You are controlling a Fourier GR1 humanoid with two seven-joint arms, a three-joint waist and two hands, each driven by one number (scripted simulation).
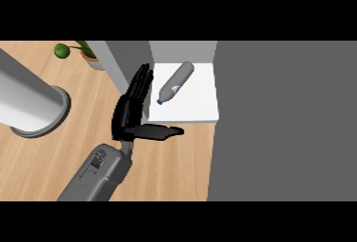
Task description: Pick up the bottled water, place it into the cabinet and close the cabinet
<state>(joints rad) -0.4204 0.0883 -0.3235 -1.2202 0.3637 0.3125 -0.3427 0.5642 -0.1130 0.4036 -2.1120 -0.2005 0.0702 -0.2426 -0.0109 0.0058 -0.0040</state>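
Note:
The bottled water (pixel 175 81) lies on its side on the white cabinet shelf (pixel 191 108), with its blue cap pointing toward the front left. My left hand (pixel 130 113) is open just left of the shelf. Its straight fingers (pixel 141 81) reach along the shelf's left edge beside the bottle, and I cannot tell whether they touch it. The thumb (pixel 164 132) sticks out to the right in front of the shelf. The hand holds nothing. My right hand is out of sight.
A large grey panel (pixel 282 118) fills the right side next to the shelf. A narrower grey panel (pixel 125 53) stands behind my fingers. A grey cylinder on a round base (pixel 28 101) and a potted plant (pixel 78 51) stand on the wooden floor (pixel 174 165) at left.

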